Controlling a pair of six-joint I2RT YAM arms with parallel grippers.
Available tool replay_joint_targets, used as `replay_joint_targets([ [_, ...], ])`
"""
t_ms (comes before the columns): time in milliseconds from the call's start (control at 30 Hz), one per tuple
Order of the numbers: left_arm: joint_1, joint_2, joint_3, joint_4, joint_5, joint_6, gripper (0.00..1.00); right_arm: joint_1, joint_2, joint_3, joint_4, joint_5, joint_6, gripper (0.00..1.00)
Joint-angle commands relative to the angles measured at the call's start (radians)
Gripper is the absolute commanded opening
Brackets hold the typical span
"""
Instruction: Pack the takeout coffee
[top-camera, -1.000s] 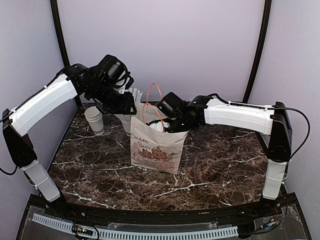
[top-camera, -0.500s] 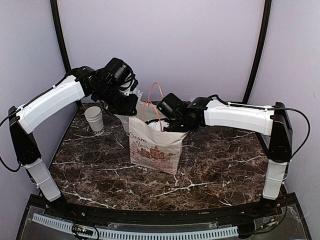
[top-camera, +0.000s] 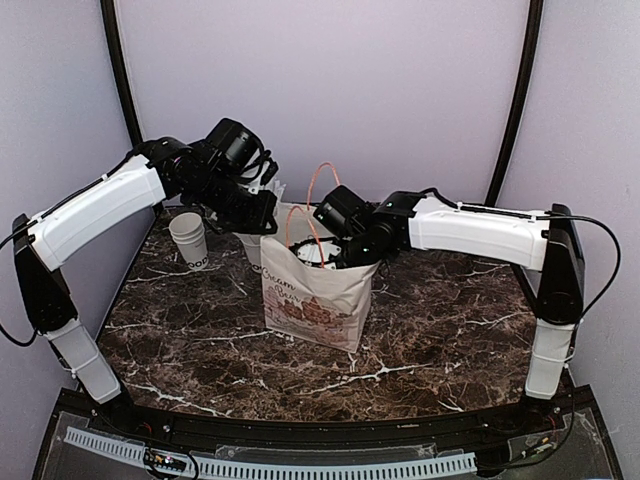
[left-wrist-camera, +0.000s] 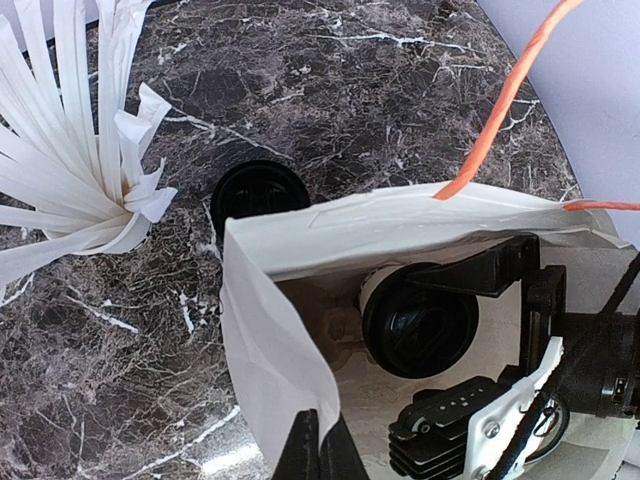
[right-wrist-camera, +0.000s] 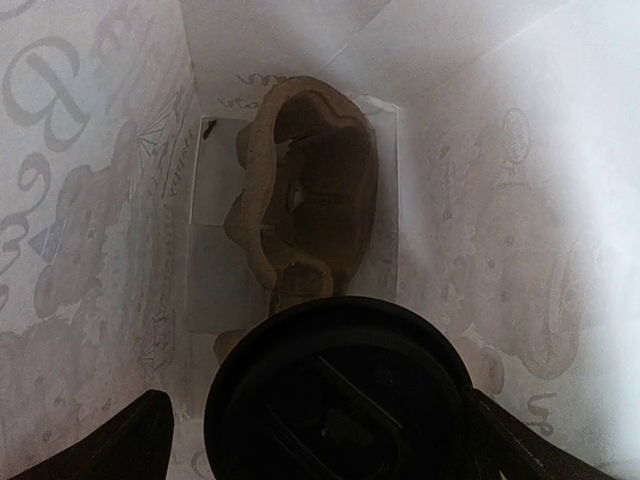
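- The takeout coffee (left-wrist-camera: 420, 328) is inside the paper bag (top-camera: 310, 300). It is upright, with its long axis vertical and the black dome lid facing the bag's mouth. The base points down and is out of sight.
- The right hand (left-wrist-camera: 400, 358) reaches in through the bag's mouth. Its fingers (left-wrist-camera: 480, 275) stand apart, one on each side of the lid.
- In the right wrist view we see bag wall between one finger and the lid. On the other side we cannot tell whether finger and lid touch.
- The left hand (left-wrist-camera: 320, 452) has its fingers pressed together, clamped on the bag's rim. The paper wall rises straight out of the pinch.
- The top view alone shows the bag standing upright on the tabletop (top-camera: 450, 320), printed face toward the arm bases. A stack of cups (top-camera: 188, 240), lidless and white, stands to its left, well apart. The coffee itself is almost wholly hidden in this view.
- The left wrist view alone shows a black disc (left-wrist-camera: 260, 195) on the tabletop just outside the bag wall, and fanned white straws (left-wrist-camera: 60, 150) near it. An orange handle (left-wrist-camera: 500, 110) arcs over the bag's rim.
- The right wrist view alone shows the bag floor, where a brown moulded tray (right-wrist-camera: 310, 180) lies beyond the lid. We cannot tell whether the cup stands on it.
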Motion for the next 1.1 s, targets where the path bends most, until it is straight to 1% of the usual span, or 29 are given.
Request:
replay_joint_targets([
  [0,0.006,-0.027,-0.03,-0.03,0.019,-0.007,0.0,0.012,-0.02,0.041,-0.118,-0.081,0.011,0.99],
  [200,0.007,-0.052,-0.05,-0.031,0.023,-0.02,0.0,0.011,-0.034,0.087,-0.115,-0.085,-0.004,0.99],
  [433,0.004,-0.071,-0.068,-0.024,0.027,-0.03,0.0,0.01,-0.038,0.168,-0.125,-0.131,0.002,0.99],
  [600,0.005,-0.084,-0.084,-0.019,0.016,-0.039,0.0,0.01,-0.059,0.178,-0.134,-0.16,-0.033,0.99],
  [800,0.0,-0.101,-0.085,-0.021,0.006,-0.055,0.0,0.008,-0.069,0.19,-0.139,-0.197,-0.037,0.99],
  [1067,-0.01,-0.139,-0.13,-0.003,-0.006,-0.093,0.0,-0.022,-0.101,0.257,-0.136,-0.21,-0.07,0.99],
])
